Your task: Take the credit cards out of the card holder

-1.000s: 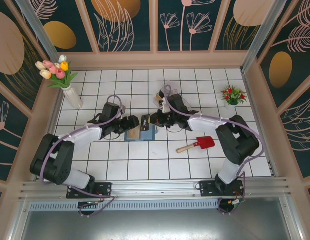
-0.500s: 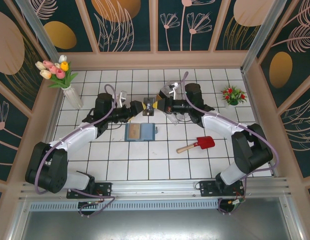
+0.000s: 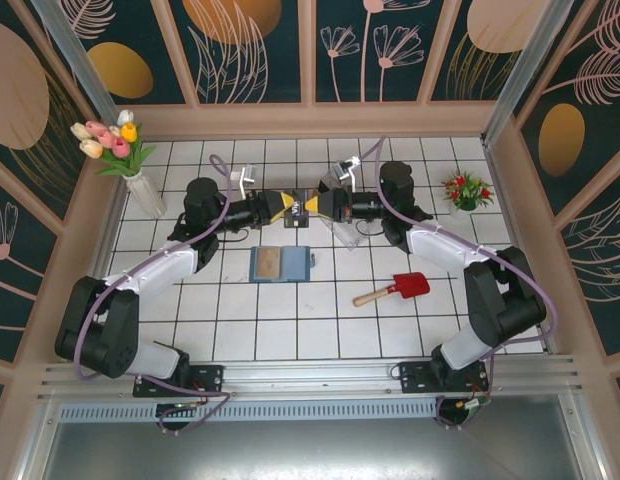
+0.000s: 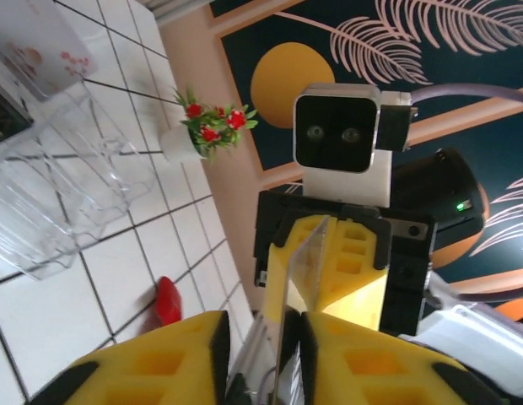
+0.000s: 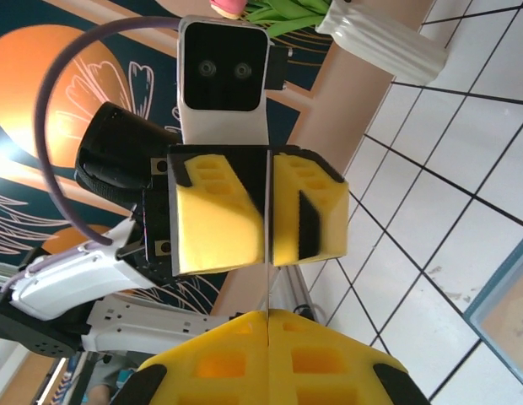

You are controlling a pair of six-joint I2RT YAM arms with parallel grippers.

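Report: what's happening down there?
Left end effector, right end effector: both gripping one credit card, mid-air. Card holder on table, tan card on it. Clear box nearby.

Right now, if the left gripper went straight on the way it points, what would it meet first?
The right gripper, which faces the left gripper head-on and close, with a thin card bridging their fingers. Depth is hard to judge from above.

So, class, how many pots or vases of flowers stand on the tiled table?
2: a tall white vase of tulips at the back left, and a small white pot of red flowers at the back right. None looks hidden.
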